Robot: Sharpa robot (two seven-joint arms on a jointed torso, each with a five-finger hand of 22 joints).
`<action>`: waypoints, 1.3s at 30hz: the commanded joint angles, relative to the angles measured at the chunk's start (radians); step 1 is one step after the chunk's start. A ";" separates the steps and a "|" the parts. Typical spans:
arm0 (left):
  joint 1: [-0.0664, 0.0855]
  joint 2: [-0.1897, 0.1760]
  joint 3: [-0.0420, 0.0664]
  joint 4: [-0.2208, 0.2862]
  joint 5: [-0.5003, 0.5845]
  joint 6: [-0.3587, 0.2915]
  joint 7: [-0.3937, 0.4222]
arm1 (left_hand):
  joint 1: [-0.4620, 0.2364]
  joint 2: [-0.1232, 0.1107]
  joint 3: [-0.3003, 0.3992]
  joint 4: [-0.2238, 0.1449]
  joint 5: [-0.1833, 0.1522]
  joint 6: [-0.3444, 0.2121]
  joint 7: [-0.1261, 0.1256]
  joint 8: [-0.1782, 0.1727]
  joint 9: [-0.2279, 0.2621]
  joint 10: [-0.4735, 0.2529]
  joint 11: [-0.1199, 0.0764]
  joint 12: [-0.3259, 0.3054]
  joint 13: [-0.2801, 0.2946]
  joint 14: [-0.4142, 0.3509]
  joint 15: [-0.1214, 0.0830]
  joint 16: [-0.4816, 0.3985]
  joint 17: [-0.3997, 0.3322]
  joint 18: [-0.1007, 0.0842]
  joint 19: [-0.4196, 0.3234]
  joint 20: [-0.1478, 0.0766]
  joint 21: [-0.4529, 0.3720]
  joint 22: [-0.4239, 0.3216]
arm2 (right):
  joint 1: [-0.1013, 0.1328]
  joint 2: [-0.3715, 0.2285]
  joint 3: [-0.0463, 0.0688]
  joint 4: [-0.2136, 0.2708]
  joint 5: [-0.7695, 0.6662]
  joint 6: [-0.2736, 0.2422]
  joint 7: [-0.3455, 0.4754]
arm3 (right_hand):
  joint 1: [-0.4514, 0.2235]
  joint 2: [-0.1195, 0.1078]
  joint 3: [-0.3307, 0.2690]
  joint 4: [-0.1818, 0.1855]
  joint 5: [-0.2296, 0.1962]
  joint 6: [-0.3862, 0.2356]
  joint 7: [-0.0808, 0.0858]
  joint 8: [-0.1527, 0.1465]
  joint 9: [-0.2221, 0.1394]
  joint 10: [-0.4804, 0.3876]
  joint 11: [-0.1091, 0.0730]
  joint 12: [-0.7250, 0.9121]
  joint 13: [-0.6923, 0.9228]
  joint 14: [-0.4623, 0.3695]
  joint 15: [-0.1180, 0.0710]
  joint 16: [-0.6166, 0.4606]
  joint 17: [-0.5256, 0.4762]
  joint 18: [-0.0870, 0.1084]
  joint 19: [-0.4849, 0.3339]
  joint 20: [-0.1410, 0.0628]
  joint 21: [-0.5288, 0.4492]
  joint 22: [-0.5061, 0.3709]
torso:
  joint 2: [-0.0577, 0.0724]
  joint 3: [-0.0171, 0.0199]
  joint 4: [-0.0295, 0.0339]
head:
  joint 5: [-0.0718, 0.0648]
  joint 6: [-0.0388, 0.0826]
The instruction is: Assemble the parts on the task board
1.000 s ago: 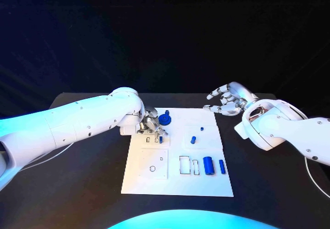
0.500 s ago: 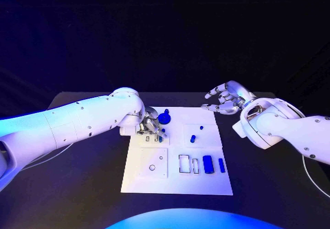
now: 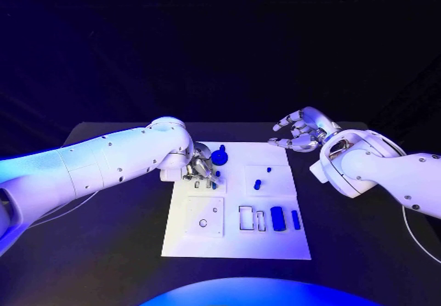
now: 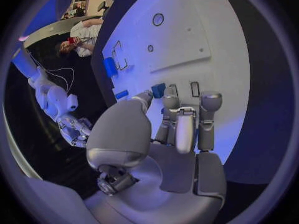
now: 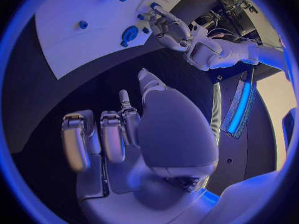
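Two white arms are reaching over the black table (image 3: 110,255) toward the task board (image 3: 237,245), the white plate at its middle. The left hand (image 3: 201,169) is bending down over the board's far left corner, its fingers (image 4: 168,104) partly open near a small blue part (image 4: 158,89) beside a slot. The right hand (image 3: 301,132) is hovering above the table off the board's far right corner, fingers apart and gently curled, holding nothing. Several other blue parts (image 3: 276,218) are lying near the board's right edge.

A black table (image 3: 110,210) stands before a dark curtain-like backdrop (image 3: 220,57), all under blue light.
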 commanded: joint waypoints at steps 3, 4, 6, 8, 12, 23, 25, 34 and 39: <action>0.000 0.004 0.000 0.000 0.020 -0.001 0.003 | 0.033 0.006 0.028 -0.003 0.002 0.006 -0.003 -0.010 0.006 0.001 -0.006 0.000 0.001 0.027 0.002 0.006 0.056 -0.010 -0.002 0.001 0.008 0.004 | 0.000 0.002 0.000 -0.001 -0.003 0.013 -0.001 | 0.002 0.008 0.007 -0.002 0.007 0.009 0.001 0.004 0.002 -0.005 0.000 -0.003 0.138 0.101 -0.004 -0.006 0.241 -0.013 0.103 -0.002 0.002 0.261 | 0.001 -0.0001 -0.0012 | 0.000 -0.001; -0.001 0.004 0.000 0.000 0.022 -0.001 0.004 | 0.039 0.006 0.034 -0.004 0.002 0.007 -0.004 -0.011 0.006 0.001 -0.006 0.000 0.001 0.027 0.001 0.007 0.058 -0.010 -0.002 0.001 0.009 0.006 | 0.000 0.002 0.000 -0.001 -0.003 0.014 -0.001 | 0.002 0.008 0.008 -0.003 0.009 0.009 0.001 0.004 0.002 -0.005 0.000 -0.003 0.138 0.101 -0.004 -0.007 0.240 -0.014 0.103 -0.002 0.002 0.261 | 0.001 0.0000 -0.0015 | 0.000 -0.001; -0.001 0.005 0.000 -0.001 0.025 0.001 0.004 | 0.064 0.006 0.060 -0.010 0.001 0.007 -0.006 -0.015 0.010 0.001 -0.008 -0.002 0.000 0.029 -0.001 0.008 0.061 -0.011 -0.001 0.000 0.011 0.008 | 0.000 0.002 0.000 -0.001 -0.003 0.015 -0.002 | 0.004 0.007 0.013 -0.003 0.025 0.009 0.001 0.006 0.002 -0.005 -0.001 -0.003 0.138 0.101 -0.005 -0.006 0.240 -0.013 0.103 -0.003 0.002 0.261 | 0.001 -0.0002 -0.0014 | -0.001 -0.001; -0.002 0.007 0.000 -0.003 0.027 0.006 0.004 | 0.091 0.001 0.097 -0.019 -0.001 0.010 -0.009 -0.019 0.015 0.002 -0.011 -0.005 -0.001 0.030 -0.003 0.010 0.065 -0.011 0.000 -0.002 0.014 0.012 | 0.000 0.002 0.000 -0.001 -0.003 0.016 -0.003 | 0.004 0.005 0.017 -0.003 0.038 0.009 0.001 0.007 0.002 -0.005 -0.001 -0.003 0.137 0.101 -0.005 -0.006 0.240 -0.014 0.103 -0.003 0.003 0.261 | 0.001 -0.0004 -0.0014 | -0.001 -0.002; -0.003 0.009 -0.001 -0.008 0.030 0.014 0.004 | 0.102 -0.009 0.133 -0.024 -0.001 0.015 -0.010 -0.023 0.019 0.004 -0.013 -0.008 -0.004 0.032 -0.004 0.011 0.068 -0.012 0.002 -0.003 0.017 0.015 | 0.000 0.001 0.000 -0.001 -0.003 0.017 -0.003 | 0.004 0.004 0.018 -0.003 0.044 0.009 0.001 0.007 0.001 -0.005 -0.001 -0.003 0.137 0.101 -0.005 -0.006 0.241 -0.013 0.103 -0.004 0.001 0.260 | 0.001 -0.0002 -0.0007 | -0.001 -0.005; -0.006 0.001 -0.002 -0.010 0.042 0.001 0.006 | 0.112 -0.060 0.360 -0.104 0.003 0.020 -0.012 -0.033 0.052 0.012 -0.017 -0.024 -0.015 0.035 -0.008 0.014 0.076 -0.013 0.005 -0.007 0.027 0.025 | 0.000 0.001 0.000 -0.001 -0.003 0.017 -0.003 | 0.005 0.004 0.021 -0.003 0.051 0.009 0.000 0.008 0.002 -0.004 -0.002 -0.002 0.138 0.101 -0.005 -0.006 0.241 -0.013 0.103 -0.004 0.002 0.261 | 0.001 0.0001 -0.0006 | 0.000 -0.005; -0.007 -0.004 -0.002 -0.007 0.048 -0.016 0.009 | 0.097 -0.092 0.480 -0.173 0.021 0.033 -0.010 -0.016 0.078 0.042 -0.018 -0.022 -0.001 0.044 -0.013 0.021 0.094 -0.017 0.024 -0.012 0.044 0.050 | 0.000 0.001 0.000 -0.001 -0.003 0.017 -0.003 | 0.005 0.004 0.021 -0.003 0.051 0.009 0.000 0.008 0.002 -0.004 -0.002 -0.002 0.138 0.101 -0.005 -0.006 0.241 -0.013 0.103 -0.004 0.002 0.261 | 0.001 0.0006 -0.0013 | 0.001 0.000; -0.008 -0.039 0.000 0.018 0.098 -0.128 0.028 | -0.014 -0.143 0.607 -0.271 0.192 0.076 -0.027 -0.001 0.121 0.122 -0.035 0.002 0.056 0.065 -0.027 0.036 0.137 -0.032 0.080 -0.024 0.091 0.123 | 0.000 -0.002 0.000 -0.002 -0.003 0.015 -0.002 | 0.004 0.003 0.024 -0.002 0.060 0.010 0.000 0.009 0.001 -0.005 -0.002 -0.003 0.137 0.101 -0.006 -0.007 0.240 -0.013 0.103 -0.004 0.001 0.260 | 0.000 0.0013 0.0015 | 0.000 -0.003; -0.008 -0.060 0.002 0.044 0.126 -0.183 0.036 | -0.031 -0.155 0.616 -0.289 0.240 0.092 -0.033 -0.004 0.126 0.143 -0.041 0.009 0.074 0.068 -0.033 0.037 0.141 -0.036 0.099 -0.030 0.105 0.148 | 0.000 -0.005 0.000 -0.002 -0.003 0.013 -0.002 | 0.002 0.002 0.028 -0.002 0.072 0.009 0.000 0.009 0.001 -0.004 -0.002 -0.003 0.137 0.101 -0.006 -0.007 0.240 -0.013 0.103 -0.005 0.002 0.261 | -0.001 0.0013 0.0016 | 0.003 -0.002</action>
